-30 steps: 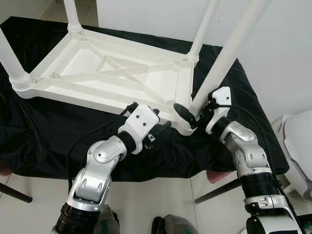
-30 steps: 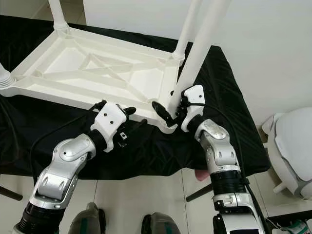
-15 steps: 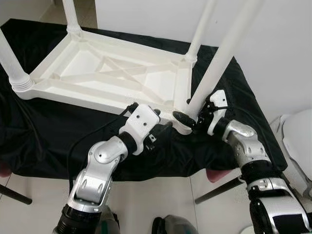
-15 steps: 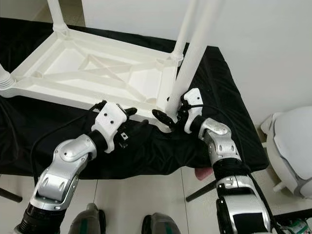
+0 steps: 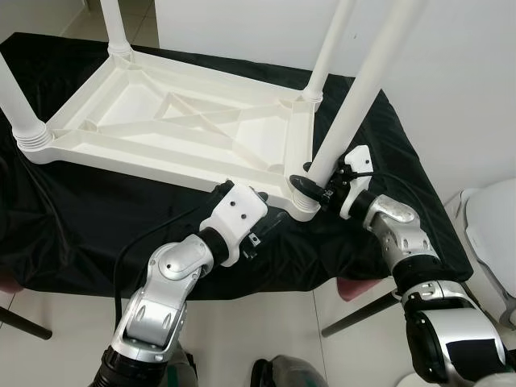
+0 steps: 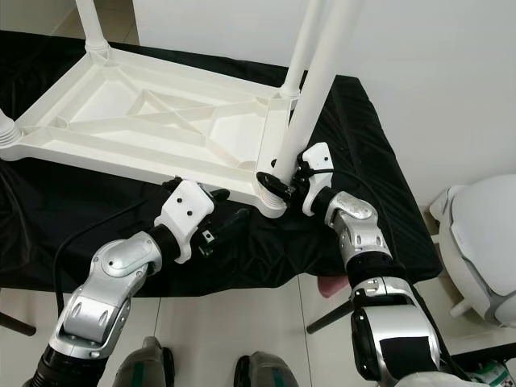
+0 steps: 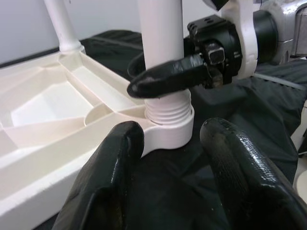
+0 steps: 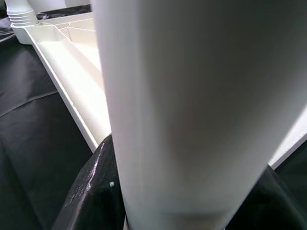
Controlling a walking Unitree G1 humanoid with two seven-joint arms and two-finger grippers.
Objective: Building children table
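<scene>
1. Left eye view: a white plastic table [image 5: 177, 129] lies upside down on a worktop [image 5: 97, 234] draped in black cloth, filling the upper left and centre of the frame.
2. Three legs stand up from its corners: one at the left edge [image 5: 20, 101], one at the top left [image 5: 115, 24] and one at the top centre [image 5: 329, 44].
3. A fourth leg [image 5: 359, 85] rises at a slant from the near right corner socket [image 5: 302, 201], just right of centre, its threaded end seated in the socket.
4. The right tool [image 5: 318, 187] is closed on this leg just above the socket, one black finger [image 7: 168, 76] crossing in front of the leg in the left wrist view.
5. The left tool [image 5: 262, 230] sits low at centre frame, beside the table's near edge and just left of the socket; its fingers [image 7: 112, 177] are spread wide and hold nothing, resting near the black cloth in front of the socket.
6. At the right edge of the frame stands a white rounded object [image 5: 492, 234] on the floor.
</scene>
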